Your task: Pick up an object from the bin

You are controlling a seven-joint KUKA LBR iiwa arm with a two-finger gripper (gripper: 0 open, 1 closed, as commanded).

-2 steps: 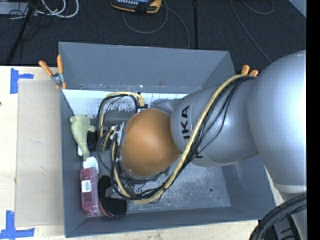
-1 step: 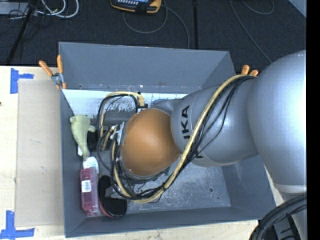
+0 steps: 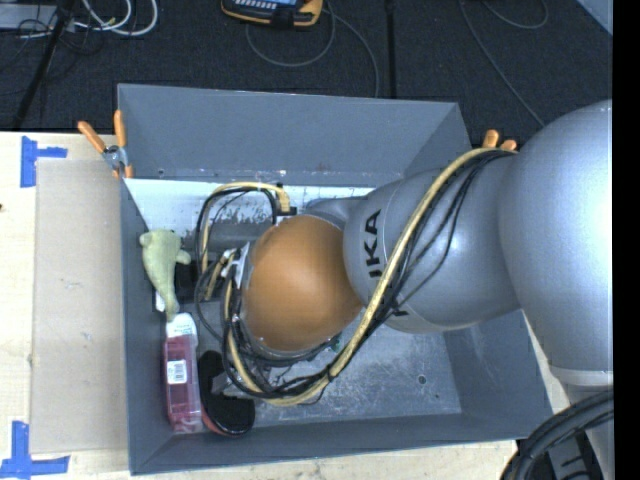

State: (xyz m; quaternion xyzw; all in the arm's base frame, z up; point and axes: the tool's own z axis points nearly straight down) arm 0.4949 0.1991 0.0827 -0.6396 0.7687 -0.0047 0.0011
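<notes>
the orange wrist cover [image 3: 295, 283] hangs over the left half of the bin [image 3: 300, 128]; how the gripper stands cannot be told. along the left wall lie a pale green toy [image 3: 160, 261], a maroon box [image 3: 181, 376] and a black lump [image 3: 230, 410].

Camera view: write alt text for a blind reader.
A silver robot arm reaches from the right into a grey metal bin, its orange wrist cover over the bin's left half. Along the left wall lie a pale green lump, a dark pink box with a barcode label, and a black rounded thing.
</notes>
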